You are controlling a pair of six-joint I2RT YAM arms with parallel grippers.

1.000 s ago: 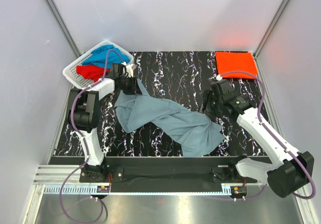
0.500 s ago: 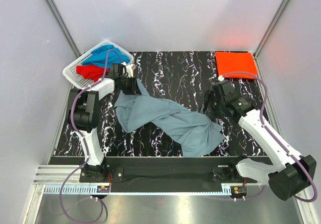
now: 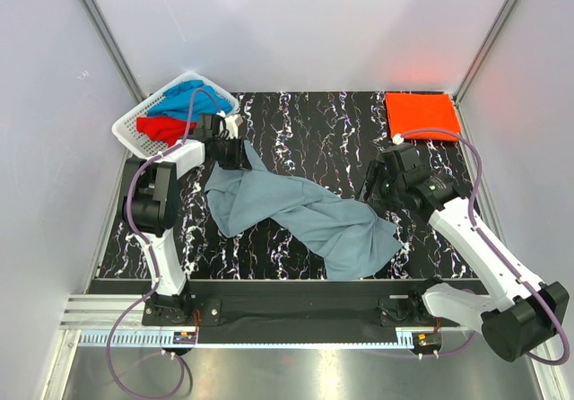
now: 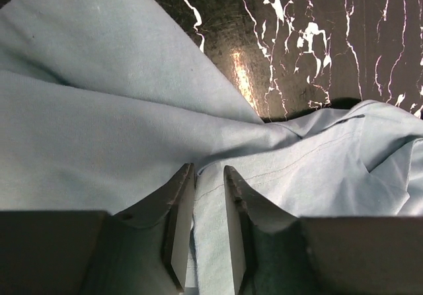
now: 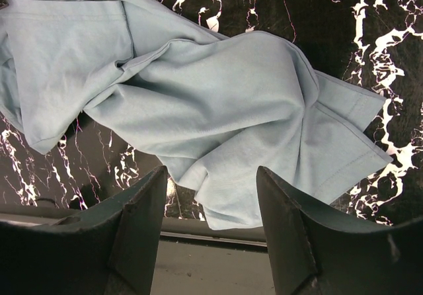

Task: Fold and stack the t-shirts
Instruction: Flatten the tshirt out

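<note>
A dull grey-blue t-shirt lies crumpled in a diagonal band across the black marbled table. At its back-left corner my left gripper stands with its jaws nearly together. In the left wrist view a hemmed fold of this shirt fills the narrow gap of the left gripper. My right gripper hangs open well above the shirt's right end, and nothing is between its fingers. An orange-red t-shirt lies folded flat at the back right. The bright blue t-shirt and the red t-shirt sit in the basket.
The white slotted basket stands at the back-left corner, right behind my left arm. Grey walls close the table in on both sides and at the back. The shirt's lower right end reaches close to the table's front edge.
The left gripper's jaws have not drawn any closer on the cloth fold. My right arm has shifted slightly, with its gripper still over the shirt's right end.
</note>
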